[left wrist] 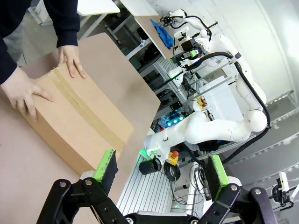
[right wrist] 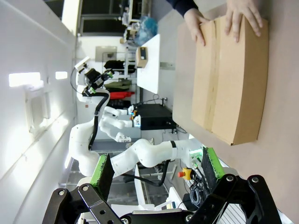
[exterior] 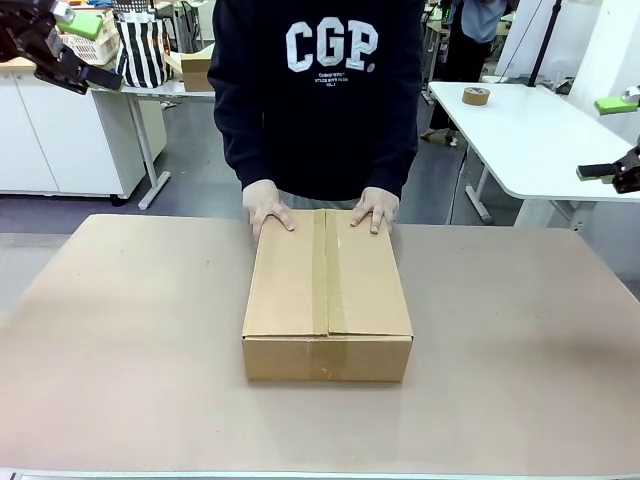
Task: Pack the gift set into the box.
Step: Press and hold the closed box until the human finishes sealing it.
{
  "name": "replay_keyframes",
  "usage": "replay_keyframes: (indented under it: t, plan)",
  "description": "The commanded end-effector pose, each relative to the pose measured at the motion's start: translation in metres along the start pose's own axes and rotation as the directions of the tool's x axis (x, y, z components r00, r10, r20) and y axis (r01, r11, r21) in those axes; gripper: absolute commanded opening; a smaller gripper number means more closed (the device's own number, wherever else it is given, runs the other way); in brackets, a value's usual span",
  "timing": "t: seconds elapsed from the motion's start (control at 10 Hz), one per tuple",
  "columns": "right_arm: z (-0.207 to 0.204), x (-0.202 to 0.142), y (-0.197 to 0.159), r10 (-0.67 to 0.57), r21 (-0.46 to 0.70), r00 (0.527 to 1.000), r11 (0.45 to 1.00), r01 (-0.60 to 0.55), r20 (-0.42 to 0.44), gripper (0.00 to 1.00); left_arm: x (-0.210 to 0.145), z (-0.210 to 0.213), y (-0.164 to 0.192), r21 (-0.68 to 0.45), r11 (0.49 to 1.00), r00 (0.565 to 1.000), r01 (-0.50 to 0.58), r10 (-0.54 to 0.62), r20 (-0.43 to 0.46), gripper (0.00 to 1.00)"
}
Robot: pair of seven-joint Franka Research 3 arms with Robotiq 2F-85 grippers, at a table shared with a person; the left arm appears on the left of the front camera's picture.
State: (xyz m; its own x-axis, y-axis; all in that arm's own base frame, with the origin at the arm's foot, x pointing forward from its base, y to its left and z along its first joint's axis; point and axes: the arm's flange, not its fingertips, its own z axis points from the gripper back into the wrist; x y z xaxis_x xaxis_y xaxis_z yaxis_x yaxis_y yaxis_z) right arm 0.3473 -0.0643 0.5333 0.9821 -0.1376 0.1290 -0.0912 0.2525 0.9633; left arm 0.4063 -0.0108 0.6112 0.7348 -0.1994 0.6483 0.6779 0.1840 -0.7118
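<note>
Table (exterior: 120, 330) bears the box (exterior: 327, 300), closed flaps (exterior: 288, 270) hiding its inside.

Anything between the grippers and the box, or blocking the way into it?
The box is shut, its tape strip across the flaps, with the person's hands on its far end. Nothing visible lies between it and the open left gripper or right gripper.

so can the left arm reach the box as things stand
Probably yes: the box sits mid-table with its near end and sides bare; the person's hands rest only on its far edge.
</note>
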Motion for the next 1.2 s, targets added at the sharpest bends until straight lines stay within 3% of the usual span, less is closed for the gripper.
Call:
replay_keyframes:
  t: [0.0, 0.6, 0.7, 0.8, 0.9, 1.0, 1.1]
  plan:
    - [-0.002, 0.002, 0.001, 0.020, 0.025, 1.000, 0.999, -0.020, 0.008, 1.00, -0.001, 0.000, -0.002, 0.000, 1.000, 1.000, -0.011, 0.011, 0.000, 1.00]
    - [0.000, 0.000, 0.000, 0.000, 0.000, 1.000, 1.000, 0.000, 0.000, 1.00, 0.000, 0.000, 0.000, 0.000, 1.000, 1.000, 0.000, 0.000, 0.000, 1.00]
    - [-0.018, 0.012, 0.007, 0.072, -0.027, 0.997, 0.997, -0.073, -0.019, 1.00, 0.010, -0.018, 0.012, 0.089, 0.992, 0.994, 0.095, -0.089, -0.071, 1.00]
    - [-0.041, 0.026, 0.017, 0.208, -0.076, 0.978, 0.976, -0.206, 0.016, 1.00, 0.023, -0.040, 0.022, 0.124, 0.959, 0.961, 0.253, -0.235, -0.145, 1.00]
    - [-0.066, 0.036, 0.027, 0.353, -0.048, 0.934, 0.933, -0.356, -0.056, 1.00, 0.032, -0.058, 0.028, 0.133, 0.895, 0.893, 0.425, -0.392, -0.220, 1.00]
    - [-0.097, 0.045, 0.038, 0.500, -0.024, 0.863, 0.864, -0.503, -0.076, 1.00, 0.040, -0.080, 0.037, 0.141, 0.781, 0.782, 0.609, -0.561, -0.271, 1.00]
    - [-0.128, 0.051, 0.045, 0.638, -0.059, 0.766, 0.764, -0.642, -0.073, 1.00, 0.045, -0.100, 0.045, 0.080, 0.706, 0.693, 0.704, -0.657, -0.297, 1.00]
